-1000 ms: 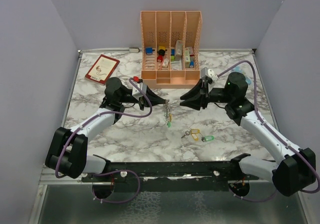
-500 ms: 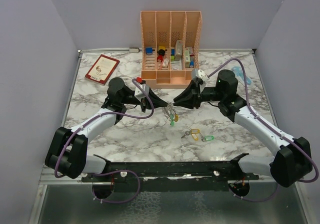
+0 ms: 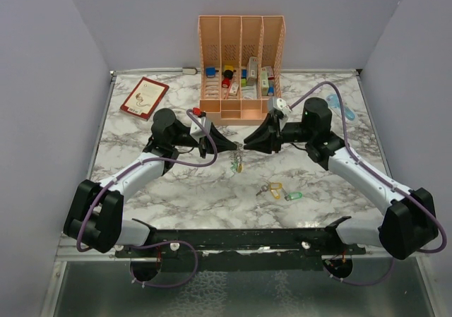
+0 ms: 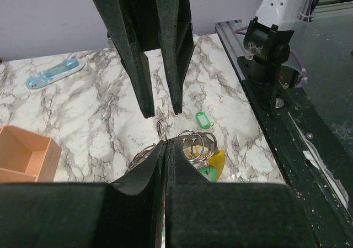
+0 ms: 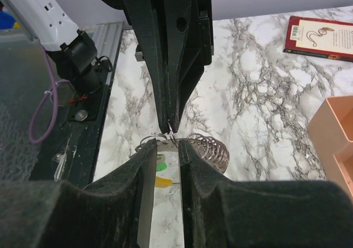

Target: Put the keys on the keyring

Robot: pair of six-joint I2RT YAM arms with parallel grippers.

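Note:
My left gripper (image 3: 236,146) is shut on the silver keyring (image 3: 238,159) and holds it above the table; its fingertips (image 4: 165,144) pinch the wire. A green key (image 4: 205,173) and a yellow key (image 4: 217,162) hang from small rings on the keyring (image 4: 199,142). My right gripper (image 3: 246,145) faces the left one tip to tip, its jaws a little apart just short of the keyring's wire (image 5: 190,144). In the right wrist view a green key (image 5: 161,160) and a yellow key (image 5: 163,181) show below its jaws. Loose yellow (image 3: 274,188) and green (image 3: 293,195) keys lie on the table.
An orange divided organizer (image 3: 242,112) with small coloured blocks stands at the back centre. A red book (image 3: 144,97) lies back left. A blue object (image 3: 341,107) lies back right. A black rail (image 3: 233,239) runs along the near edge.
My right gripper has moved left until its tips nearly meet the left gripper's at the keyring. The hanging keys have swung slightly. The left arm has barely moved.

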